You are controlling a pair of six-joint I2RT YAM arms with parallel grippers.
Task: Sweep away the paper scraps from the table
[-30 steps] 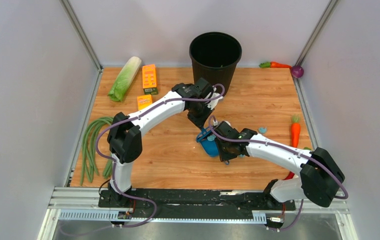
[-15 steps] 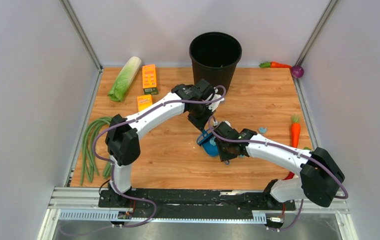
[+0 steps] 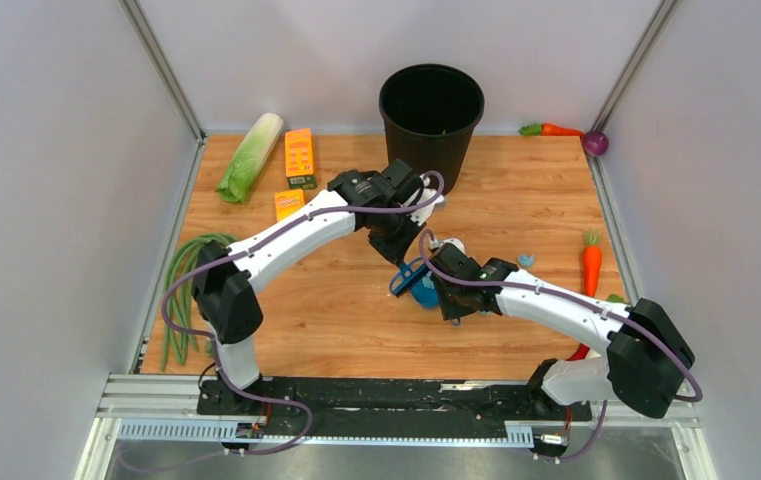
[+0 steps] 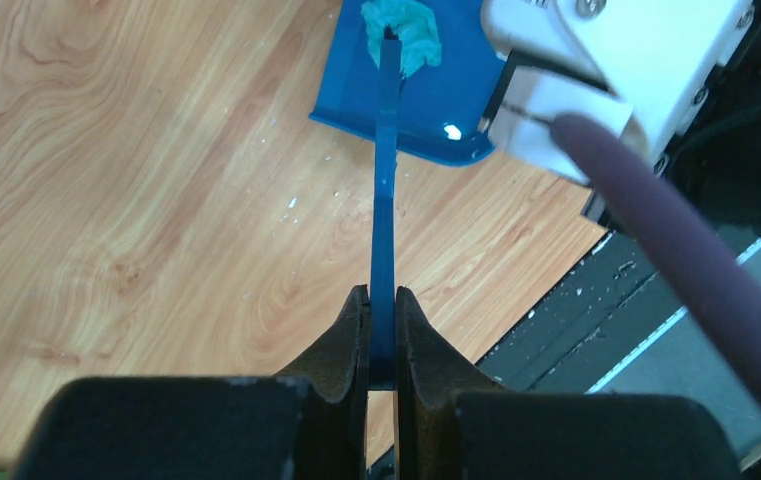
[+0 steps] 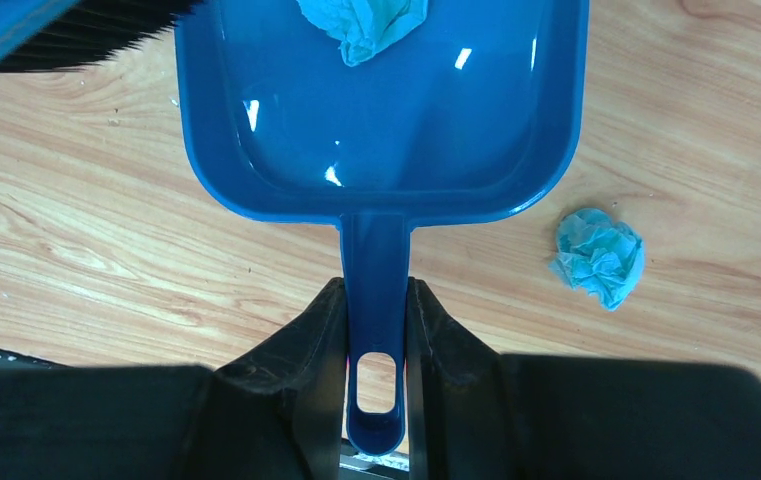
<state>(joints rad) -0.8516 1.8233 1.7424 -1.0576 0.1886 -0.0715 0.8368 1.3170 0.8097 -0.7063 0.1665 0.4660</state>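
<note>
While left gripper (image 4: 381,310) clamps hand brush (image 4: 386,190) and right gripper (image 5: 376,335) clamps dustpan (image 5: 386,130) handle | loose paper scrap (image 5: 599,255) lies outside pan's rear corner — opposite brush.

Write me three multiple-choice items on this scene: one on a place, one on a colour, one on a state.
1. Where does the loose crumpled light-blue paper scrap lie?
A. in a bucket
B. on top of a carrot
C. on the light-brown wooden table, beside the blue plastic dustpan

2. What colour are the bristles of the blue plastic hand brush?
A. black
B. white
C. red

3. The right hand is:
A. open and empty
B. shut on the dustpan's handle
C. shut on a carrot

Key: C, the right wrist view shows it on bare wood next to the pan's rim; A, dark bristles sit at the pan's corner; B, both fingers press the handle.
</note>
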